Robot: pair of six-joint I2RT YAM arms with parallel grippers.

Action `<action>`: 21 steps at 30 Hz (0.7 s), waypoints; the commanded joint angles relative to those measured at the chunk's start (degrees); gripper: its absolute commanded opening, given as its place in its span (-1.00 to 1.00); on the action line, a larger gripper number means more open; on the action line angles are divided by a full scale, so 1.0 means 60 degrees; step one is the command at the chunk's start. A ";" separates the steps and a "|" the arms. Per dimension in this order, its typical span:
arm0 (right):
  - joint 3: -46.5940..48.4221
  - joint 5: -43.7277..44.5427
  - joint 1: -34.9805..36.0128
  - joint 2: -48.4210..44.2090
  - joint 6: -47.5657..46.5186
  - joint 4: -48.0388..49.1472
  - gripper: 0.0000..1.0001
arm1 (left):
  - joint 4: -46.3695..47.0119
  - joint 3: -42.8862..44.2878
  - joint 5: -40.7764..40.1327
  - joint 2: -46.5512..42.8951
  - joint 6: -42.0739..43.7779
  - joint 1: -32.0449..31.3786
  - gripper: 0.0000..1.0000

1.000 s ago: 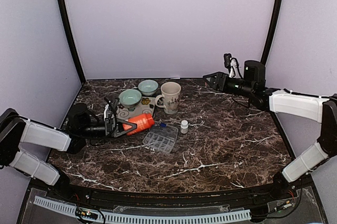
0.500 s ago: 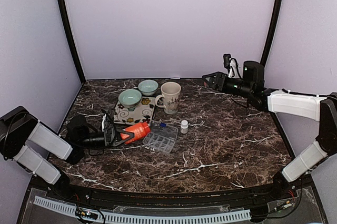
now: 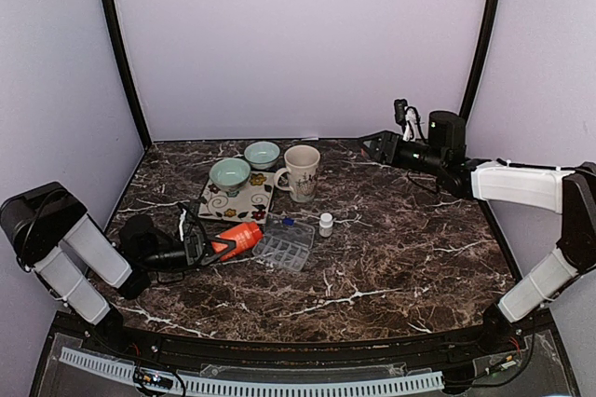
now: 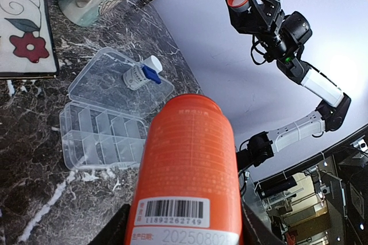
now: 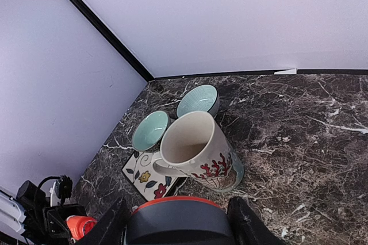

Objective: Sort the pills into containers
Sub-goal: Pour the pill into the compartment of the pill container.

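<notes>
My left gripper (image 3: pixel 203 246) is shut on an orange bottle (image 3: pixel 237 239) and holds it lying sideways, low over the table, left of the clear pill organizer (image 3: pixel 284 248). In the left wrist view the bottle (image 4: pixel 187 159) fills the space between the jaws of that gripper (image 4: pixel 184 230), with the open organizer (image 4: pixel 106 121) beyond it. A small white bottle (image 3: pixel 326 224) stands right of the organizer, with a small blue piece (image 3: pixel 287 222) by the organizer's lid. My right gripper (image 3: pixel 374 146) is raised at the back right, shut on a black, red-rimmed cap (image 5: pixel 175 216). No loose pills show.
A patterned mug (image 3: pixel 303 171) stands at the back centre. One teal bowl (image 3: pixel 230 173) sits on a flowered tile (image 3: pixel 240 201), and another bowl (image 3: pixel 263 153) stands behind it. Purple walls enclose the marble table (image 3: pixel 400 257).
My left gripper has moved toward the near left and lower, carrying the orange bottle. The right arm has barely moved.
</notes>
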 commanded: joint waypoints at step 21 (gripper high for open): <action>-0.0092 -0.0088 -0.0083 0.0117 0.0063 0.0499 -0.13 | 0.0358 -0.0058 -0.0914 0.0831 0.0567 -0.0198 -0.83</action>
